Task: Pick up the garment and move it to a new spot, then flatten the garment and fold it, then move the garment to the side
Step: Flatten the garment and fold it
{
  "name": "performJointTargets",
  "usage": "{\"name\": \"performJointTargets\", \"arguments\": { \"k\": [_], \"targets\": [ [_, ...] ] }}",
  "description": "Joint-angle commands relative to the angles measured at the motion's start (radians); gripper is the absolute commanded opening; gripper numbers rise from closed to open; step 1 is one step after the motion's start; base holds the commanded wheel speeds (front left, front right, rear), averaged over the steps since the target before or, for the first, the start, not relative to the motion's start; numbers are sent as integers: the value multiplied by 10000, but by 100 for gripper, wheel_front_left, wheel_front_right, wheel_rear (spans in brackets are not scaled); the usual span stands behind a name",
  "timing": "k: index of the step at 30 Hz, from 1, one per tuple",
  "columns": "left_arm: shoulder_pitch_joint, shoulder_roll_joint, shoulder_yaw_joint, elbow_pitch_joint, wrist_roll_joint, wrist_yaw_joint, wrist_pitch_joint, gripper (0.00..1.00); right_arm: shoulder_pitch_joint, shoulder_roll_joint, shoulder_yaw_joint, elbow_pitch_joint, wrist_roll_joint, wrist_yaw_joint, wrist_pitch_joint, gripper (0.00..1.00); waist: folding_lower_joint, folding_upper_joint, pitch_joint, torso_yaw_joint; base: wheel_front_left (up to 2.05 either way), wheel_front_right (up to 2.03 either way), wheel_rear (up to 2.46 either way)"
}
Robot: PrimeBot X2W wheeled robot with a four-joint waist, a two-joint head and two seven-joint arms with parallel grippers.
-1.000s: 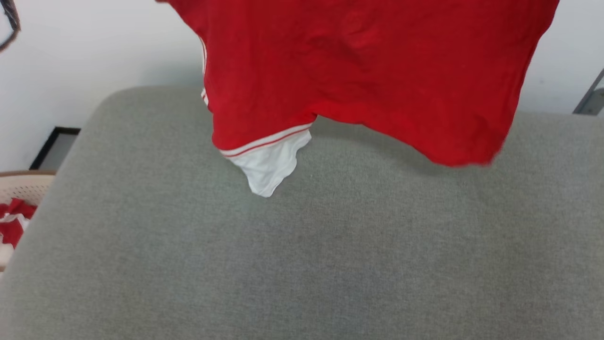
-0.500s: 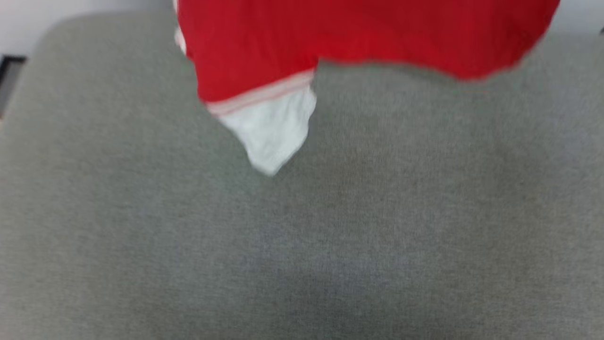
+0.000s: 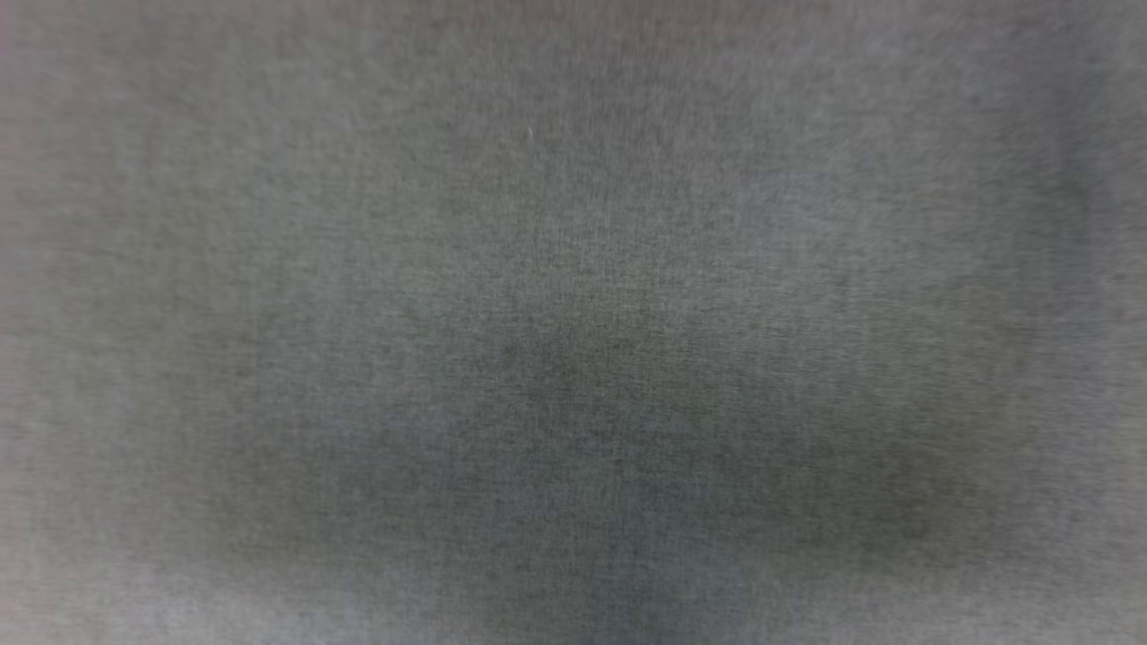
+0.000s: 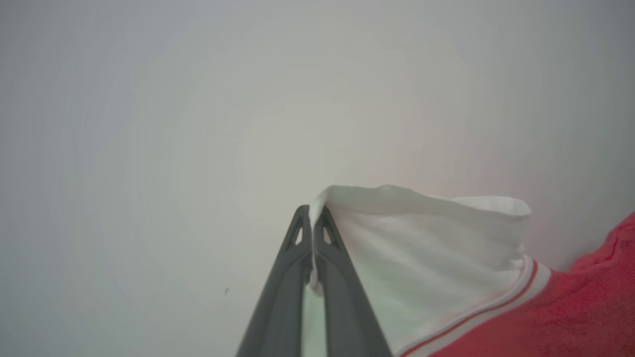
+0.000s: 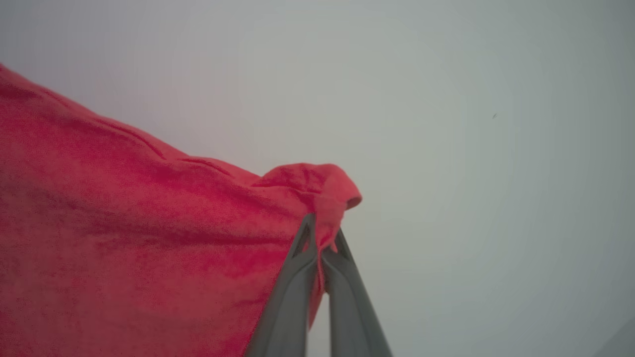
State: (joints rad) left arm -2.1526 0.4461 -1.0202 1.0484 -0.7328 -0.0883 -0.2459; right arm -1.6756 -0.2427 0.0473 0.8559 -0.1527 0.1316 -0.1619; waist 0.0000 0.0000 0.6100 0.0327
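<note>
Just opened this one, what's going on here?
The robot holds the red garment up in the air with both arms. The left pincer is shut on the edge of its white sleeve; the right pincer is shut on a bunched bit of red cloth. Behind both is a plain pale wall. The blurred head view looks down on a grey padded surface. Flattening has not begun.

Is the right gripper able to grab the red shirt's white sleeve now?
Probably not: the right gripper is shut on a corner of the red jersey shirt, and the left gripper pinches its white sleeve.
</note>
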Motion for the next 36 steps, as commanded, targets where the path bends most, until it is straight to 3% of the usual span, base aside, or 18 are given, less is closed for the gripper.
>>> {"name": "performJointTargets", "arguments": {
  "k": [1, 10, 15, 24, 26, 29, 32, 36],
  "targets": [
    [68, -15, 98, 15, 70, -36, -114, 0, 58, 119, -274, 232, -411, -17, -187, 0, 0, 0, 1402, 202, 0, 0, 0],
    [1937, -256, -233, 645, -63, -330, -145, 0, 805, 483, -733, 1902, -1139, -17, -222, 0, 0, 0, 1190, 384, 0, 0, 0],
    [3463, -334, -856, 408, -642, -431, 615, 0, 1295, 454, -404, 2920, -937, -17, -270, 0, 0, 0, 537, 418, 0, 0, 0],
    [5427, 1013, -2068, -1928, -2257, -408, 2236, 0, 2398, 524, 498, 4002, 121, -17, -541, 0, 0, 0, -823, 434, 0, 0, 0],
    [6082, 1568, -2278, -2739, -2677, -409, 2682, 0, 2938, 560, 1064, 4139, 662, -17, -519, 0, 0, 0, -1344, 452, 0, 0, 0],
    [6657, 1839, -2356, -3203, -3060, -409, 2990, 0, 3464, 686, 1502, 4211, 1139, -17, -423, 0, 0, 0, -1708, 447, 0, 0, 0],
    [7738, 2493, -2431, -4226, -3524, -407, 3516, 0, 4521, 704, 2444, 4240, 2189, -18, -218, 0, 0, 0, -2413, 367, 0, 0, 0],
    [8676, 3045, -2472, -5307, -3797, -41, 3841, 0, 5435, 554, 3177, 3949, 3148, -18, 81, 0, 0, 0, -2865, 326, 0, 0, 0]
  ]
}}
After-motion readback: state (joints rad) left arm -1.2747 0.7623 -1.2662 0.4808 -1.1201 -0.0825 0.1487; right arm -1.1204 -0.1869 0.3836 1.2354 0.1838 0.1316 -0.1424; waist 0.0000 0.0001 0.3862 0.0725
